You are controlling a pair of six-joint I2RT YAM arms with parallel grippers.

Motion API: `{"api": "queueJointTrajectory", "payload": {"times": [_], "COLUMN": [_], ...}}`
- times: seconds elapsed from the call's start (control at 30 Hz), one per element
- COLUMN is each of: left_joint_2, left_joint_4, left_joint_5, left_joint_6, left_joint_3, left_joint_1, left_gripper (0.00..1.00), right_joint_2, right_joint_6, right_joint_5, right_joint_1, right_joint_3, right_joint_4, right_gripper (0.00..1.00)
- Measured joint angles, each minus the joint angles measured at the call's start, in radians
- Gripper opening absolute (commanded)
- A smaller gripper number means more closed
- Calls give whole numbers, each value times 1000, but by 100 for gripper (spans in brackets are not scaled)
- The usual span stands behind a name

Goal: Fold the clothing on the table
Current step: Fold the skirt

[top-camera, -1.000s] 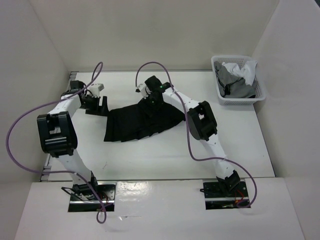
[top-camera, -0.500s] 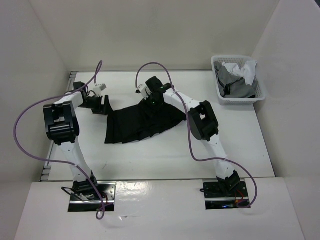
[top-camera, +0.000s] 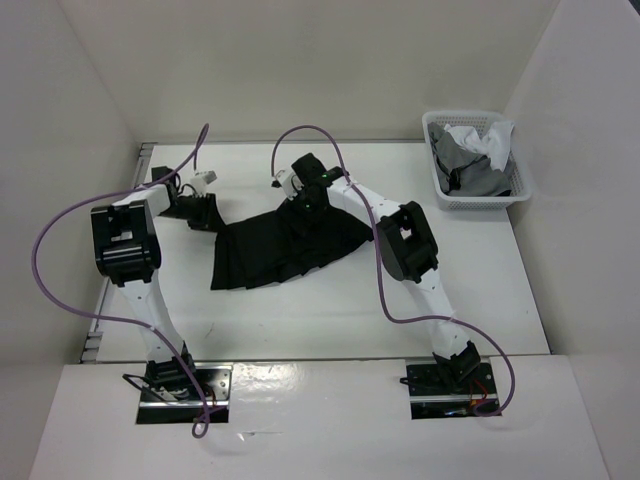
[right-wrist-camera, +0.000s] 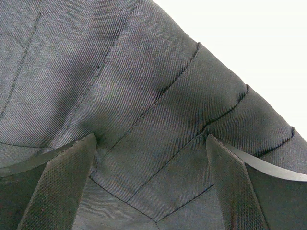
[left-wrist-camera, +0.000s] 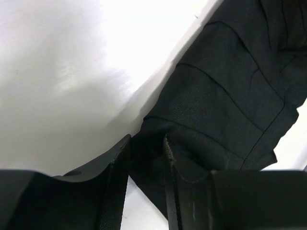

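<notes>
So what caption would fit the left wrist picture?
Left gripper straddling the edge of the black pleated skirt on the white table.

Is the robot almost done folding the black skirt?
Not yet. Done: nothing is folded; the skirt lies spread out on the table. In hand: the left gripper is closing on one edge of it, and the right gripper sits open over the far edge. Left: every fold.

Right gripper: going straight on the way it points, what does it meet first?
The skirt: its pleats fill the gap between the right gripper's open fingers. The fingertips seem to touch the cloth, though depth is unclear.
</notes>
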Motion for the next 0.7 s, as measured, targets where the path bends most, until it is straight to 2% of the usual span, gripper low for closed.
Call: {"api": "queueJointTrajectory", "payload": {"times": [0.17,0.33,0.7], "left_joint_2": [0,13,-19], "left_joint_4": [-35,-73,-76], "left_joint_5": [13,24,39], "left_joint_6": [41,72,92], "left_joint_3": [0,-2,-63], "left_joint_1": [-6,-9,-16], "left_gripper": [40,0,0], "right_joint_2": [-1,-1,-18], "right_joint_6": [0,0,9], "right_joint_5": [0,0,-1], "right_joint_1": [0,0,0], "right_joint_3": [-2,-2,-4], "right_joint_4": [1,2,-15], "right_gripper": [99,99,99]}}
